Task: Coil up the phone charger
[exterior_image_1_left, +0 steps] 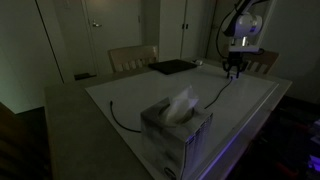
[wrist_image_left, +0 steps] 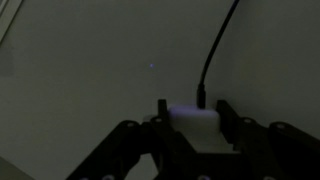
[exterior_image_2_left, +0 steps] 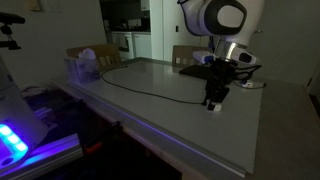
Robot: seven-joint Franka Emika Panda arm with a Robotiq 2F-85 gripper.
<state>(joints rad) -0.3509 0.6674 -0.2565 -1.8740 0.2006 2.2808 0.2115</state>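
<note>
The gripper (wrist_image_left: pixel 193 110) is down at the worktop (exterior_image_1_left: pixel 130 90), its fingers (wrist_image_left: pixel 162 108) either side of the white plug block of the phone charger (wrist_image_left: pixel 190 128) and close against it. In this dim light I cannot tell whether they pinch it yet. In the wrist view the dark cable leaves the plug toward 1 o'clock. In an exterior view the cable (exterior_image_2_left: pixel 150 92) runs across the worktop from the gripper (exterior_image_2_left: pixel 213 100) toward 9 o'clock, curving to the tissue box (exterior_image_2_left: pixel 85 65). A flat black pad (exterior_image_1_left: pixel 172 67) lies at 9 o'clock from the gripper (exterior_image_1_left: pixel 233 70), apart from it.
</note>
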